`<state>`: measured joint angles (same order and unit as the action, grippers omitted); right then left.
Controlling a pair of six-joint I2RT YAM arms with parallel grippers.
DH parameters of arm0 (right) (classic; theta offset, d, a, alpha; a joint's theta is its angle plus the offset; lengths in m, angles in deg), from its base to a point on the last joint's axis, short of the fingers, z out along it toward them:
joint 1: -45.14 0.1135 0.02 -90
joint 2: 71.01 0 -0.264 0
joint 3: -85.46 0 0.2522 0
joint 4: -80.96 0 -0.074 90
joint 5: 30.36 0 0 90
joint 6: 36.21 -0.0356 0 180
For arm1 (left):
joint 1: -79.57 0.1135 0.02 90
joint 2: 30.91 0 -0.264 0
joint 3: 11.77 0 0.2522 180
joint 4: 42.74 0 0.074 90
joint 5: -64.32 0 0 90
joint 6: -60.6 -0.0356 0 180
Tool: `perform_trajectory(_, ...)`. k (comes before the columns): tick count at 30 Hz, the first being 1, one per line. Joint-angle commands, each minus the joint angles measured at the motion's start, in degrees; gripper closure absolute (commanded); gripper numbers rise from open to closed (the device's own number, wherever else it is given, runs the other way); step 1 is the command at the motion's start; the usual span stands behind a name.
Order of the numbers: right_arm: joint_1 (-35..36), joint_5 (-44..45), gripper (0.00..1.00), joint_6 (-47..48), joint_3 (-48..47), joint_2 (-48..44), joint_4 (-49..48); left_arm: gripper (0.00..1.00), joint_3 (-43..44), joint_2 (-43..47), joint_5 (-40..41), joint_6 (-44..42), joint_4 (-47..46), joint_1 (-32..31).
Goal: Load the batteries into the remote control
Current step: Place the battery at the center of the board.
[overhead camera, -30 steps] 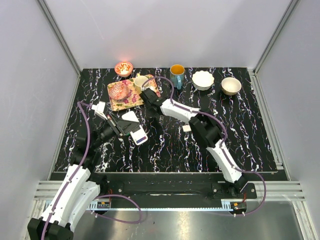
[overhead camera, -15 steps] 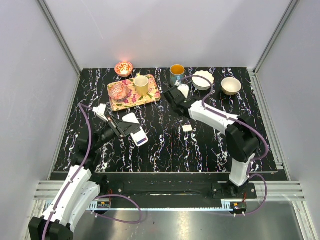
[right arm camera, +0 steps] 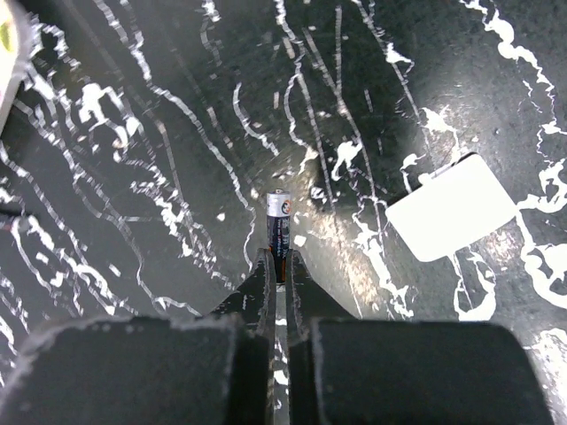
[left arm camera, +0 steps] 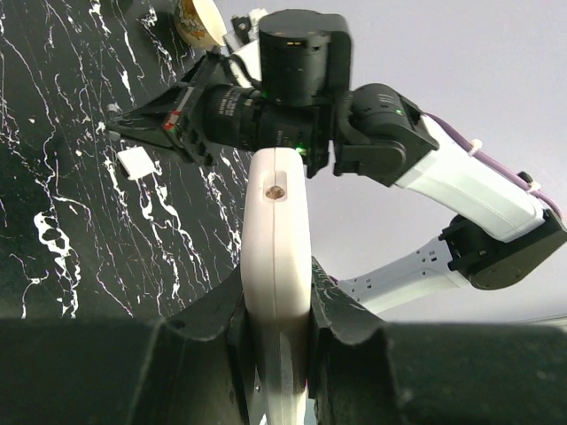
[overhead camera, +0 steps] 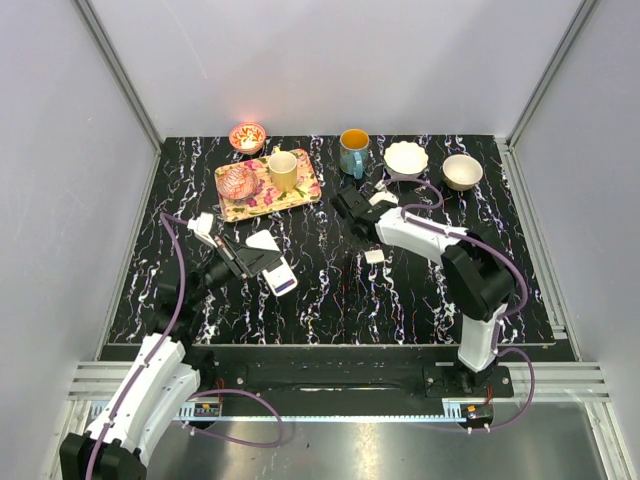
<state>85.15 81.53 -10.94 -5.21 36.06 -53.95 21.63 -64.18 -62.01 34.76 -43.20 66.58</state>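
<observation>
My left gripper point(overhead camera: 258, 260) is shut on the white remote control point(overhead camera: 278, 277) and holds it tilted above the table's left-middle. In the left wrist view the remote point(left arm camera: 276, 230) stands edge-on between the fingers of that gripper point(left arm camera: 276, 297). My right gripper point(overhead camera: 350, 208) is over the middle of the table, shut on a slim dark battery point(right arm camera: 279, 226). The battery sticks out past the tips of the right gripper point(right arm camera: 277, 264), silver cap forward. The small white square cover piece point(overhead camera: 374, 256) lies flat on the table, to the right of the battery in the right wrist view point(right arm camera: 452, 208). No other batteries show clearly.
A floral tray point(overhead camera: 305, 188) at the back left holds a pink bowl point(overhead camera: 238, 182) and a yellowish cup point(overhead camera: 283, 170). A small orange bowl point(overhead camera: 247, 136), a teal mug point(overhead camera: 354, 150), a white bowl point(overhead camera: 406, 158) and a tan bowl point(overhead camera: 462, 171) stand along the back edge.
My right gripper has swung from the tray by the cup rightward and nearer, to the table's middle. The left gripper with the remote has shifted only slightly.
</observation>
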Motion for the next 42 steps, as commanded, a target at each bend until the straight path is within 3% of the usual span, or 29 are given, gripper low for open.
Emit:
perform_trajectory(1, -2.04, 0.36, 1.00, -11.28, -1.58, 3.14, 0.48, 1.00, -0.57, 1.55, 0.57, 0.97, -4.68, -0.19)
perform_trajectory(12, -3.01, -0.97, 1.00, -28.16, -0.09, 6.31, 2.59, 1.00, -2.15, 2.43, 1.18, 1.32, -4.77, -0.28)
perform_trajectory(13, -3.09, -0.88, 0.97, -29.04, -0.26, 6.40, 3.12, 1.00, -2.32, 2.43, 1.18, 1.32, -4.77, -0.28)
perform_trajectory(15, -3.09, -1.06, 0.79, -30.54, -0.53, 6.40, 3.47, 1.00, -2.32, 2.43, 1.44, 1.41, -4.85, -0.36)
perform_trajectory(16, -3.10, -0.89, 0.75, -30.72, -0.70, 6.49, 3.47, 1.00, -2.32, 2.34, 1.44, 1.41, -4.85, -0.28)
perform_trajectory(25, -3.10, -0.36, 0.67, -28.35, -3.43, 8.60, 6.90, 1.00, -2.68, 2.60, 1.62, 1.41, -4.50, -0.36)
perform_trajectory(34, -3.10, -3.08, 0.39, -16.58, -4.66, 4.83, 8.13, 1.00, -2.32, 2.60, 1.45, 0.62, -3.36, -0.37)
perform_trajectory(40, -3.01, -3.43, 0.32, 1.15, -1.94, -3.25, 6.04, 1.00, -1.71, 2.60, 1.36, -0.26, -2.57, -0.37)
perform_trajectory(42, -3.01, -4.48, 0.34, 15.37, 0.87, -6.85, 1.30, 1.00, -1.71, 2.43, 1.71, -0.26, -2.74, -0.45)
